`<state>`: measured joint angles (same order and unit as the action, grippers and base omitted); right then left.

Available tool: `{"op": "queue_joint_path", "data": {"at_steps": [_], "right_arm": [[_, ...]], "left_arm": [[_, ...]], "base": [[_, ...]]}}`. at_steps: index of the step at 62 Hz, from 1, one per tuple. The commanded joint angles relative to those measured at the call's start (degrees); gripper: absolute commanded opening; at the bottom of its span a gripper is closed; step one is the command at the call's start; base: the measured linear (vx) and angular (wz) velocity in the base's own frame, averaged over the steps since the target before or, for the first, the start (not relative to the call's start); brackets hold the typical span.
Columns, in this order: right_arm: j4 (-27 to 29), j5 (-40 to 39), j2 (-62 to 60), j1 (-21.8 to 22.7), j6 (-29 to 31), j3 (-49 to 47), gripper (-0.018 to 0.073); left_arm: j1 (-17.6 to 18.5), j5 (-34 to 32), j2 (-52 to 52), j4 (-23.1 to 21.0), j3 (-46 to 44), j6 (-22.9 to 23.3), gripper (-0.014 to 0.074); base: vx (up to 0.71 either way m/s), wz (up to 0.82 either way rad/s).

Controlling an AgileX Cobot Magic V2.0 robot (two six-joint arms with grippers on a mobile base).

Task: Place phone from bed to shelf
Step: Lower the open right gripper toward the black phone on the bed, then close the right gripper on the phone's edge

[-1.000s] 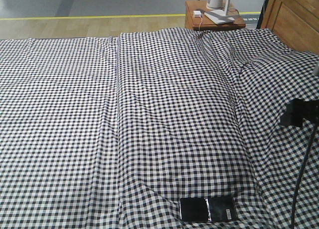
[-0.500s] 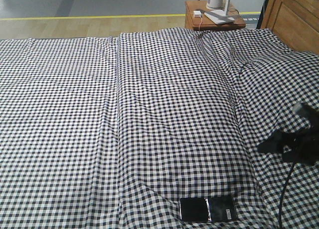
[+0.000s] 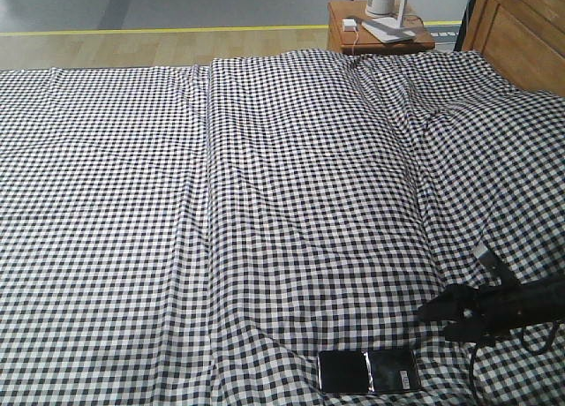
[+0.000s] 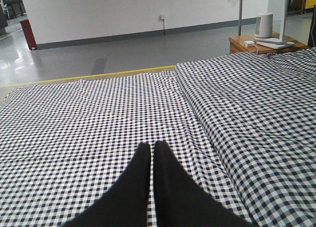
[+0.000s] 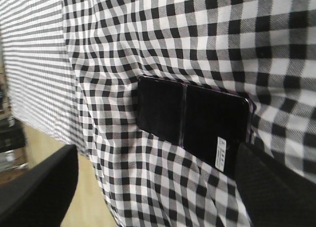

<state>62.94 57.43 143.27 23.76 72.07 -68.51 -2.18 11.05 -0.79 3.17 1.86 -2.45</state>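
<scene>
The phone (image 3: 368, 371) lies flat on the bed (image 3: 265, 203) at its near edge, a glossy black slab with a centre crease. The right wrist view shows the phone (image 5: 190, 121) close up with its white sticker. My right gripper (image 3: 439, 320) hovers just right of the phone and slightly beyond it, open. In its own view the right gripper (image 5: 158, 155) has its fingers wide apart, one finger (image 5: 276, 187) beside the phone's sticker end. Above the checked sheet (image 4: 98, 113), my left gripper (image 4: 151, 147) is shut and holds nothing. The shelf is in view past the bed's far right corner.
A reddish-brown shelf (image 3: 375, 35) with white items stands past the bed's far right corner. A wooden headboard (image 3: 521, 26) borders the right side. Grey floor with a yellow line (image 3: 159, 31) lies beyond the bed. Bare floor (image 5: 94, 197) shows below the bed's near edge.
My right arm has swung down and leftward from the bed's right edge, ending close beside the phone. The phone and the left gripper have not moved.
</scene>
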Motion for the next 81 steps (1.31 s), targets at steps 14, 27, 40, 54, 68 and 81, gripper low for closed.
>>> {"op": "queue_joint_path", "data": {"at_steps": [14, 27, 40, 54, 68, 81], "right_arm": [[1.0, 10.2, 5.9, 0.2, 1.0, -8.6, 0.0592], [-0.1, 10.6, 9.9, 0.2, 1.3, -10.5, 0.0592], [0.1, 10.6, 13.0, 0.2, 3.6, -10.5, 0.0592], [0.7, 9.4, 14.8, 0.2, 5.8, -10.5, 0.0592], [1.0, 9.0, 16.6, 0.2, 5.4, -11.9, 0.0592], [2.6, 13.3, 18.6, 0.2, 5.4, -13.7, 0.0592]], "left_arm": [[0.0, -4.0, -0.7, -0.3, -1.5, 0.2, 0.0001], [0.0, -4.0, -0.7, -0.3, -1.5, 0.2, 0.0001], [0.0, -4.0, -0.7, -0.3, -1.5, 0.2, 0.0001], [0.0, -4.0, -0.7, -0.3, -1.5, 0.2, 0.0001], [0.0, -4.0, -0.7, -0.3, -1.5, 0.2, 0.0001], [0.0, -4.0, -0.7, -0.3, -1.5, 0.2, 0.0001]], "base": [[0.0, 0.0], [0.0, 0.0], [0.0, 0.0], [0.0, 0.0], [0.0, 0.0], [0.0, 0.0]]}}
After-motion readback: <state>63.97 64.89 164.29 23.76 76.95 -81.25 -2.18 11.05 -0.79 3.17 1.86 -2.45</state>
